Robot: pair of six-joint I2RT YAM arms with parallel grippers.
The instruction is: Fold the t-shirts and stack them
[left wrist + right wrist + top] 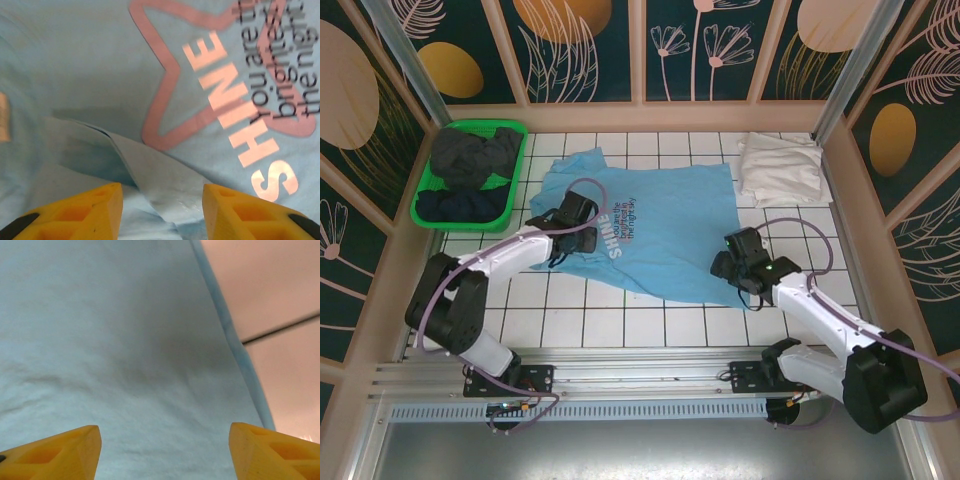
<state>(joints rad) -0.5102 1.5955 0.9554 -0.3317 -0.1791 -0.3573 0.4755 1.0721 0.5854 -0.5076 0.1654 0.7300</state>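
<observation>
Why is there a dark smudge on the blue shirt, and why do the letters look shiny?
Right wrist view: the smudge is a soft shadow on the shirt, probably from the right gripper above it. Left wrist view: the SHINE letters catch glare and look slightly blurred, being near the lens. Top view: light is even, edges sharp.

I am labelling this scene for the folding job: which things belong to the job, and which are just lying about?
Job: blue shirt, white shirt, dark shirts.
Lying about: green basket.
</observation>
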